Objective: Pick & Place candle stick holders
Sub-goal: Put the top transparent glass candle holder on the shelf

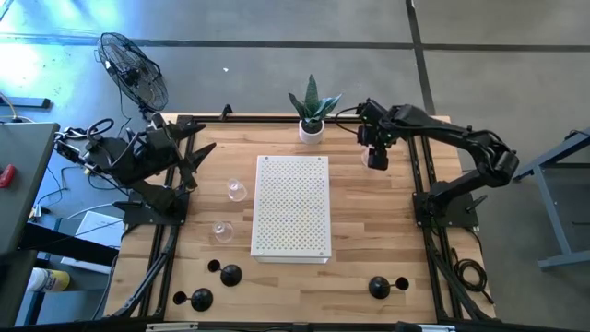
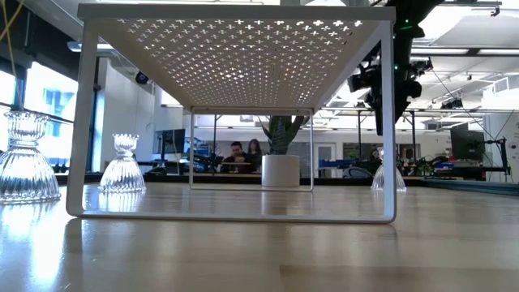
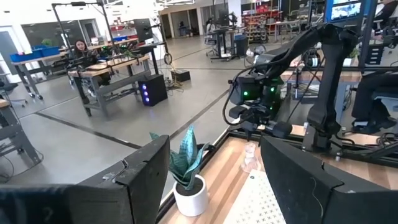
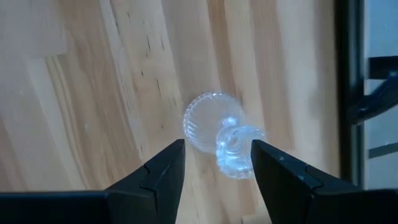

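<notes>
Right gripper (image 4: 214, 163) partly open over glass holder (image 4: 219, 132) — hidden from overhead.

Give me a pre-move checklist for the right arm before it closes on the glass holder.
1. Right end effector open: ok, a clear gap shows between the fingers.
2. Aligned over the glass candle holder: ok, the holder sits in the gap in the right wrist view.
3. Holder upright on the table: ok, base down in the low view.
4. End effector low enough to grip: cannot tell; the low view shows it hanging above the holder.
5. Plant out of the way: ok, it stands apart, beside the holder.
6. Left end effector clear: ok, parked at the table's left edge, open.
</notes>
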Motion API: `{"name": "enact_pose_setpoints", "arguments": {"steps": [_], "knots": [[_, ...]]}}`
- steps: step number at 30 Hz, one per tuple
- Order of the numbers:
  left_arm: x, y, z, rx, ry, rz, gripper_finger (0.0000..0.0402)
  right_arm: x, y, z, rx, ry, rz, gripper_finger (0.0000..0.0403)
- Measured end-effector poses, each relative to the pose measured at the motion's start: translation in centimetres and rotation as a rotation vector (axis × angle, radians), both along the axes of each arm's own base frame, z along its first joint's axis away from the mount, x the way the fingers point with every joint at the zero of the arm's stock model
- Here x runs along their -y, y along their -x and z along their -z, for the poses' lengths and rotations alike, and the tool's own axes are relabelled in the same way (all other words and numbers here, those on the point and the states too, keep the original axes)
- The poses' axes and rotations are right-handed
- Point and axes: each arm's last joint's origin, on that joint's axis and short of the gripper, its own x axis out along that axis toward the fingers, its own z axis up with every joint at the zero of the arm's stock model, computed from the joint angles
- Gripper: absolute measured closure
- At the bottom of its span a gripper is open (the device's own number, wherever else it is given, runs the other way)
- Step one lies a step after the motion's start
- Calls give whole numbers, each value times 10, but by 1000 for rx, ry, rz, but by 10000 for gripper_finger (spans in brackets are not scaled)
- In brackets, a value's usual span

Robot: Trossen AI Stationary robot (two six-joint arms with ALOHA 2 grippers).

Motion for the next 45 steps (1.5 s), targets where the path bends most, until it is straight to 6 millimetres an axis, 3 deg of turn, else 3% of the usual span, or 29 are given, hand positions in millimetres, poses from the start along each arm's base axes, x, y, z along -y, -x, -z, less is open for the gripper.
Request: {"name": "enact_pose_setpoints", "arguments": {"steps": [7, 32, 45], "knots": [[0, 0, 0, -2, -4, -3, 152, -7, 6, 24, -86, 19, -13, 226], [-2, 1, 0, 0, -5, -67, 152, 4, 7, 25, 10, 12, 12, 226], [-2, 1, 0, 1, -4, -66, 152, -2, 15, 50, -11, 11, 61, 226]]}}
